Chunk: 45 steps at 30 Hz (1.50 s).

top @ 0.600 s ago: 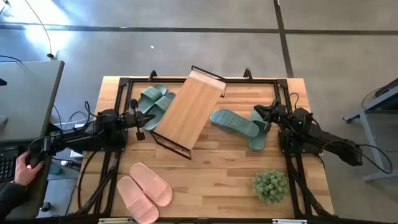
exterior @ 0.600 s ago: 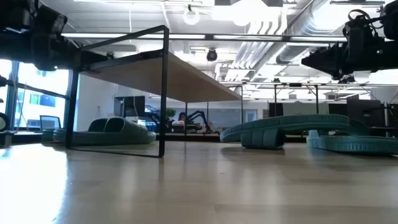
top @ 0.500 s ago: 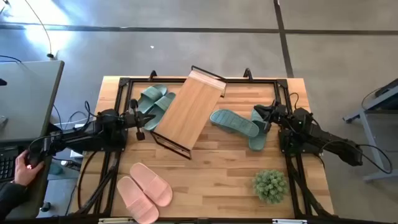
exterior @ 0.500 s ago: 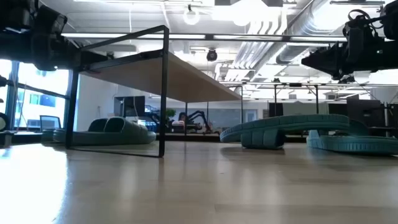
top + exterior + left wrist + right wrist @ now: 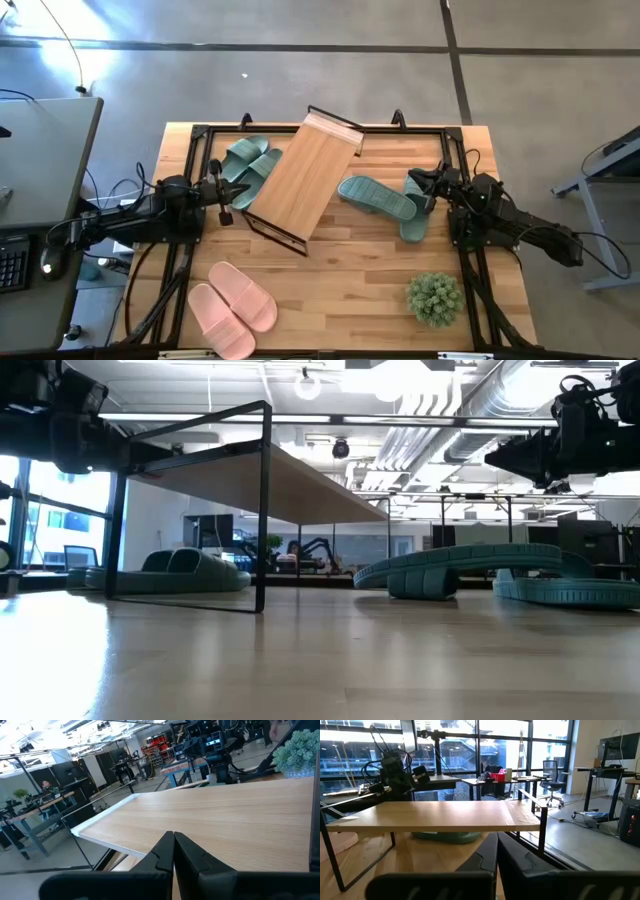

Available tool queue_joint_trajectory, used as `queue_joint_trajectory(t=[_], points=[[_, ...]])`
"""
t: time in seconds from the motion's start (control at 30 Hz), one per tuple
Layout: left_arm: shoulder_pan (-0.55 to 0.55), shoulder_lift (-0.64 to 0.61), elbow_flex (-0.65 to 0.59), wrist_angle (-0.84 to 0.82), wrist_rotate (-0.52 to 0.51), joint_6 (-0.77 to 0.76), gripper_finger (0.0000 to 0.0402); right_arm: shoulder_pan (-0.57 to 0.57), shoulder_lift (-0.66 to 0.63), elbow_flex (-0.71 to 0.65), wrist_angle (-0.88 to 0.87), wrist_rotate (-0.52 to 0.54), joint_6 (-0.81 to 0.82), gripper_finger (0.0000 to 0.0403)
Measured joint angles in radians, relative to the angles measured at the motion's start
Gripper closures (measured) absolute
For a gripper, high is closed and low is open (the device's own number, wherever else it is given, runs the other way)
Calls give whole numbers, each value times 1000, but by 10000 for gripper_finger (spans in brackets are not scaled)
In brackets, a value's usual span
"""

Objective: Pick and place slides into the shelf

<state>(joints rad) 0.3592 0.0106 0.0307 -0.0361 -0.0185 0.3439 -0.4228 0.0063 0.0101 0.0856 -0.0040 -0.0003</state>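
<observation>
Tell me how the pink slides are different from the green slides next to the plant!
The pink slides lie neatly side by side near the table's front edge; the green slides overlap, one sole-up, beside the right gripper. Pink is pale, green is sage. Both pairs sit outside the shelf.

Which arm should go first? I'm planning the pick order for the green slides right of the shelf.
Probably the right. The right gripper hangs shut directly beside the green slides right of the shelf. The left gripper, also shut, waits on the shelf's far side, nearer another green pair.
</observation>
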Motion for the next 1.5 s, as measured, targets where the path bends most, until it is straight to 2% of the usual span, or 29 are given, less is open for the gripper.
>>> queue_joint_trajectory(t=[1.23,1.37,1.5], points=[[0,0,0,0,0,-1,401,0,0,0,0,0,0,403],[0,0,0,11,17,-90,401,0,0,0,0,0,0,403],[0,0,0,13,53,-329,401,0,0,0,0,0,0,403]])
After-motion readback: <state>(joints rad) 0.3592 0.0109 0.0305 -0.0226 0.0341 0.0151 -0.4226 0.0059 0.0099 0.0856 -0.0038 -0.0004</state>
